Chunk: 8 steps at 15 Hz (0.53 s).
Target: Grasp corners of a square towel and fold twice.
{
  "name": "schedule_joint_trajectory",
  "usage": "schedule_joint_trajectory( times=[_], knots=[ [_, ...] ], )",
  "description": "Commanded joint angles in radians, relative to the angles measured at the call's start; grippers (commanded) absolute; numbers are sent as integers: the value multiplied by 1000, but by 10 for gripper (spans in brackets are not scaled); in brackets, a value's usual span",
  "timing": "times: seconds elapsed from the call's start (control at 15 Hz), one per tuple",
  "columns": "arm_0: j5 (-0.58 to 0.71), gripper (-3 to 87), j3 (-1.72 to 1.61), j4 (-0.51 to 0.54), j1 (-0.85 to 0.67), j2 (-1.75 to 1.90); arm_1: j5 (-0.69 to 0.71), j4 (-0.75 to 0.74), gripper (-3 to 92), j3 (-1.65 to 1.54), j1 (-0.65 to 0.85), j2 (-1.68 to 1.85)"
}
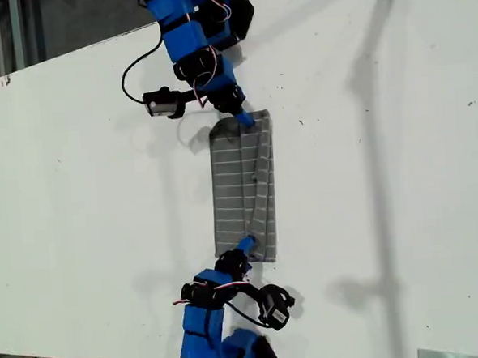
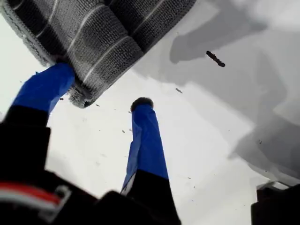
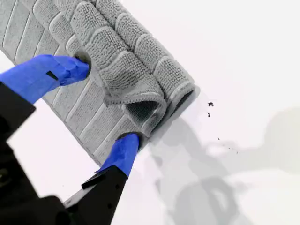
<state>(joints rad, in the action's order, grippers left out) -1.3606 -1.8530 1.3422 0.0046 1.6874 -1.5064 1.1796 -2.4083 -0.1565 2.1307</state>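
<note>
Blue tape covers both fingertips of my first gripper [image 2: 102,86], and its jaws are spread apart. One blue finger [image 2: 47,86] touches the hemmed corner [image 2: 80,99] of the grey square towel with thin white stripes [image 2: 101,33]. The other finger [image 2: 145,140] rests on the bare white table top [image 2: 206,140], apart from the cloth.

My second gripper [image 3: 107,102] is spread wide too, and it is not squeezing anything. One of its blue fingers [image 3: 49,75] lies on top of the towel [image 3: 51,33]. The other finger [image 3: 123,152] sits at the towel's hem, just beside a curled-up corner [image 3: 138,105].

From the exterior view, the towel [image 1: 241,187] lies folded into a long strip in the middle of the flat white table [image 1: 78,197]. A blue arm [image 1: 194,36] reaches its far end and another blue arm [image 1: 210,310] reaches its near end. I cannot tell which arm is which.

Past the table's far edge, at the exterior view's top left, the room [image 1: 51,20] looks dark and grey.
</note>
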Motion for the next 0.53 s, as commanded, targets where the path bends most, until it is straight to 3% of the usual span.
schedule_joint_trajectory(
  times=[0.0, 0.13, 0.27, 0.4, 0.47],
  knots=[
    [-3, 244, -9, -37, -3, 54, -5, -21, 252, 31, -32, 31],
    [-14, 203, -37, -75, 5, 55, -18, -25, 238, 40, -52, 12],
    [-20, 192, -48, -87, 11, 55, -23, -57, 147, 63, -78, -29],
    [-25, 200, -48, -91, 20, 57, -15, -46, 230, 143, -89, -135],
    [-28, 200, -55, -97, 23, 57, -11, -49, 228, 178, -89, -186]
  ],
)
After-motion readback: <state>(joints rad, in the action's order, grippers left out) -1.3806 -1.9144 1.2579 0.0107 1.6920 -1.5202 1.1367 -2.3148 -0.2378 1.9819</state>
